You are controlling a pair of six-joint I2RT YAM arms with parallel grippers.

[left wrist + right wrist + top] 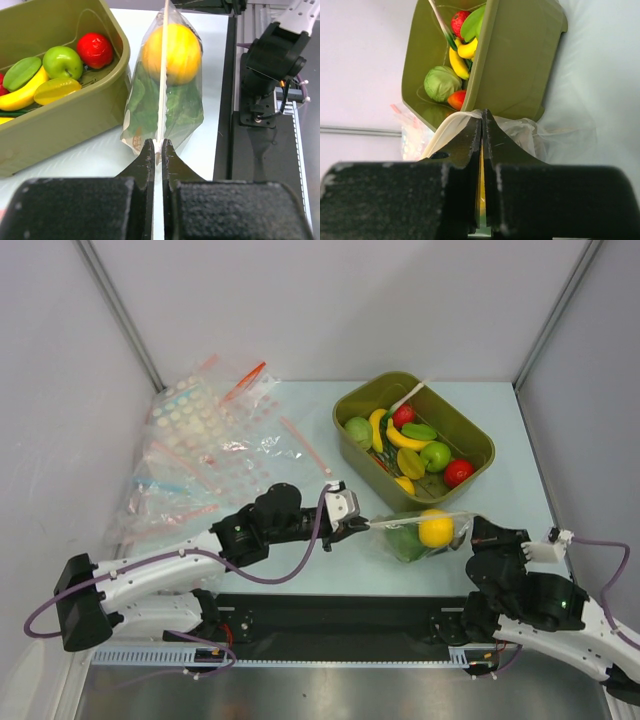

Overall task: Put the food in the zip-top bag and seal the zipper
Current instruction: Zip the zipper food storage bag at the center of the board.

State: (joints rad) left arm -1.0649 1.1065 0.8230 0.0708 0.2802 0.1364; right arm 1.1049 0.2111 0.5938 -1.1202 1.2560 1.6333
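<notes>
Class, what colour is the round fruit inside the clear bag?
The round fruit is yellow-orange; clearest in the left wrist view.

No readable text, small print [136, 143] on zip-top bag [182, 107] illegible

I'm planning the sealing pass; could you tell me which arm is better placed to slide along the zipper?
Probably left. The left tool is shut on the zipper at one end, and the strip runs taut and straight ahead of it. The right tool, shut on the far end, can anchor.
</notes>
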